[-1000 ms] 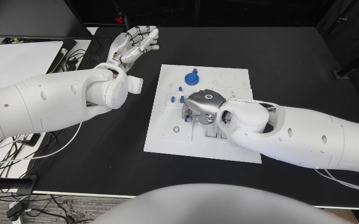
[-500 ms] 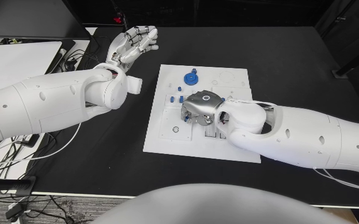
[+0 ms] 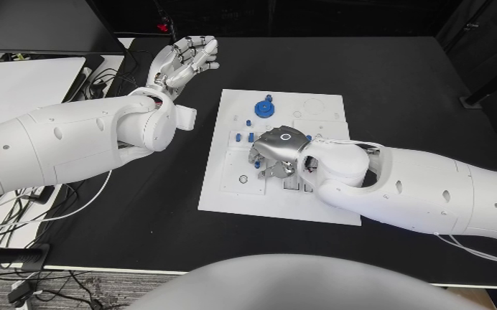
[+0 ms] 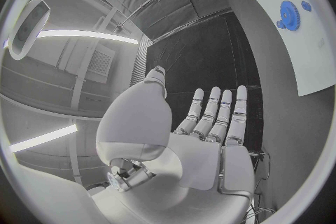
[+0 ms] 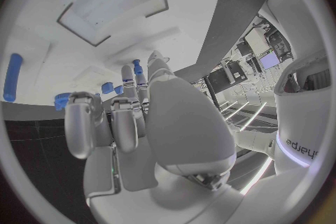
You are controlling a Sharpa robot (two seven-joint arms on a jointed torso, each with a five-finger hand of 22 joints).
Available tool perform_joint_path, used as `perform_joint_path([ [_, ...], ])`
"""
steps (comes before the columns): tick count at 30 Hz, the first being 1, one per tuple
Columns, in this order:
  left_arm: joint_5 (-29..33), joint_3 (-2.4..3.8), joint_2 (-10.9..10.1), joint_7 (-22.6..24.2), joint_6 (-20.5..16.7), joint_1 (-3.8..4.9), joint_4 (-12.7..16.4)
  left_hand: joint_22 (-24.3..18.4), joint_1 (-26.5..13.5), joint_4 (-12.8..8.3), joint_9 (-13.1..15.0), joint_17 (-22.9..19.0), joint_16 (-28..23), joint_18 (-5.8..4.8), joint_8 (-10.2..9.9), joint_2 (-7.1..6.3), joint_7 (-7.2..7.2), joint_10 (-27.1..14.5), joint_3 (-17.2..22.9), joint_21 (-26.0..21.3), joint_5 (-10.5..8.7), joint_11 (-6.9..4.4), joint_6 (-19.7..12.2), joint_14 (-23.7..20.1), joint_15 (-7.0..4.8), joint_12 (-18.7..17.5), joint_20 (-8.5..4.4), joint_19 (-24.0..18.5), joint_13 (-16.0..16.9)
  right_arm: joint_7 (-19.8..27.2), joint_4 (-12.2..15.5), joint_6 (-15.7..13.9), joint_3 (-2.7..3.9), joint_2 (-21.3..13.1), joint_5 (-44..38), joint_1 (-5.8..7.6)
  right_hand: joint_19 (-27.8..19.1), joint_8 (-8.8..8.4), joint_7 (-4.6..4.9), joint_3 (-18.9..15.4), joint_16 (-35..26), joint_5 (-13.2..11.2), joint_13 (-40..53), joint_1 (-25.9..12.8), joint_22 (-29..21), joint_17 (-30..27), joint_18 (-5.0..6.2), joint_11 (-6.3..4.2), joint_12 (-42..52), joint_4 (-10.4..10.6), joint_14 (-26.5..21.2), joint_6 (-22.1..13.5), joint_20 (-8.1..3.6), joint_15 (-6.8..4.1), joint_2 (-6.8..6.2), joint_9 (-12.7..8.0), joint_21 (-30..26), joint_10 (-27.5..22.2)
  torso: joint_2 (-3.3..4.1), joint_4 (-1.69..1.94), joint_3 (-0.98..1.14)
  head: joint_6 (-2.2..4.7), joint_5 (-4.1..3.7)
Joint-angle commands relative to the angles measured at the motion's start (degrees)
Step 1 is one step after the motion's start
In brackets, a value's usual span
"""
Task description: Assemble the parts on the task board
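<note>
"sharpa" on the arm (image 5: pixel 302 148)

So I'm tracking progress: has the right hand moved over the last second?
Yes. The right hand has shifted slightly toward the task board's near-left side, away from the blue gear.

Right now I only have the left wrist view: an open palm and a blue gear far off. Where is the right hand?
Observer: The right hand is down over the middle of the task board, nearer the robot than the blue gear.
Operator: Holding a part?
Observer: Cannot tell; the right wrist view shows bent fingers with small blue pegs just beyond them.
Operator: And my left hand versus the board?
Observer: The left hand is off the board, above the black table past its far left corner.
</note>
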Motion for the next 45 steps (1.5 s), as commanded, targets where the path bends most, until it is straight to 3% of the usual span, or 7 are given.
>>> perform_joint_path([
  [1,0.0,0.06,-0.1,6.5,0.4,0.07,0.1,-0.1,0.0,-0.1,-0.1,-0.1,0.2,-0.49,0.4,0.61,8.57,-0.4,0.3,0.3,-0.20,0.02,-0.4,-0.5,-0.06,0.3,0.00,0.2,-0.1,1.8,0.4,-5.6,0.02,-0.3,0.2,-0.04,2.3,-0.22,-0.24,-0.5,-0.5,-0.3,0.1,-1.2,12.6,11.8,0.83,-0.08,0.1,-0.1,5.2,-0.8,0.15,0.26,-0.17,0.0,-0.4,-0.3,0.01,-0.07,0.01,-0.01,-0.18],
  [8,0.0,0.06,-0.1,6.6,0.5,0.00,0.2,-0.1,0.1,-0.1,-0.1,-0.2,0.3,-0.50,0.5,0.75,8.57,-0.4,0.3,0.3,-0.17,0.02,-0.5,-0.5,-0.06,0.5,0.00,0.2,-0.1,4.1,2.0,-16.6,0.03,-3.1,3.2,-0.39,2.2,-0.30,0.00,-0.7,-1.3,-0.3,0.1,-2.5,12.5,10.2,0.93,-0.16,0.0,-0.2,4.9,-3.7,-0.05,0.07,-0.66,0.0,-0.8,-1.0,-0.01,0.01,0.08,-0.01,-0.54],
  [15,0.0,0.06,0.0,6.6,0.5,-0.07,0.1,-0.1,0.1,-0.1,-0.1,-0.2,0.3,-0.50,0.5,0.75,8.57,-0.4,0.3,0.3,-0.17,0.02,-0.5,-0.5,-0.06,0.5,0.00,0.2,-0.1,11.3,5.7,-24.1,0.13,-10.2,25.6,0.35,1.9,0.40,1.52,-0.3,-1.8,-0.3,0.1,-3.2,12.2,9.4,1.07,0.00,0.0,-0.2,4.7,-2.9,-0.04,0.15,-0.36,0.3,-1.4,-1.8,-0.09,0.09,-0.09,-0.01,-1.29],
  [20,0.0,0.06,0.2,6.6,0.5,-0.14,-0.1,-0.1,0.1,-0.1,-0.1,-0.2,0.3,-0.50,0.5,0.75,8.57,-0.4,0.3,0.3,-0.17,0.02,-0.5,-0.5,-0.06,0.5,0.00,0.2,-0.1,17.5,5.7,-22.5,0.14,-14.7,39.1,2.50,2.1,1.00,2.68,-0.2,-1.7,-0.2,0.1,-3.4,12.2,9.5,1.04,-0.08,0.4,-0.3,4.8,-1.5,0.00,0.14,0.31,0.6,-1.3,-1.4,-0.14,-0.07,-0.10,-0.01,-1.80],
  [24,0.0,0.06,0.5,6.6,0.5,-0.17,-0.3,-0.1,0.1,-0.1,-0.1,-0.2,0.4,-0.50,0.5,0.78,8.57,-0.5,0.3,0.3,-0.15,0.03,-0.5,-0.6,-0.06,0.5,0.00,0.2,-0.1,18.9,4.7,-20.0,0.11,-17.3,38.6,3.15,2.2,0.96,2.70,-0.2,-1.5,-0.2,0.1,-3.3,12.3,9.9,0.98,-0.04,0.4,-0.4,4.8,-1.5,0.00,0.15,0.37,0.5,-1.0,-1.5,-0.15,0.06,-0.07,-0.01,-2.38],
  [27,0.0,0.06,0.7,6.6,0.5,-0.20,-0.4,-0.1,0.1,-0.1,-0.1,-0.2,0.4,-0.50,0.5,0.78,8.57,-0.5,0.3,0.3,-0.15,0.03,-0.5,-0.6,-0.06,0.5,0.00,0.2,-0.1,16.5,4.0,-17.6,0.09,-18.2,34.0,3.33,2.3,0.93,2.74,-0.3,-1.5,-0.2,0.0,-3.3,12.4,9.9,0.95,0.07,0.2,-0.3,4.9,-1.4,0.02,0.20,0.40,0.5,-0.9,-1.9,-0.14,-0.23,-0.06,-0.01,-2.31],
  [45,0.0,0.06,0.6,6.6,0.5,-0.39,-0.4,-0.1,0.1,-0.1,-0.1,-0.2,0.4,-0.50,0.5,0.80,8.57,-0.5,0.3,0.3,-0.14,0.03,-0.5,-0.6,-0.05,0.6,0.00,0.2,-0.2,-0.4,1.8,-9.1,0.04,-16.4,13.7,3.40,2.1,0.40,1.76,-1.1,-2.0,-0.3,0.1,-4.7,12.2,8.9,1.07,-0.27,0.0,0.0,4.6,-1.8,-0.27,-0.21,-1.00,0.3,-1.4,-3.9,-0.03,-0.13,-0.06,-0.01,-3.26],
])
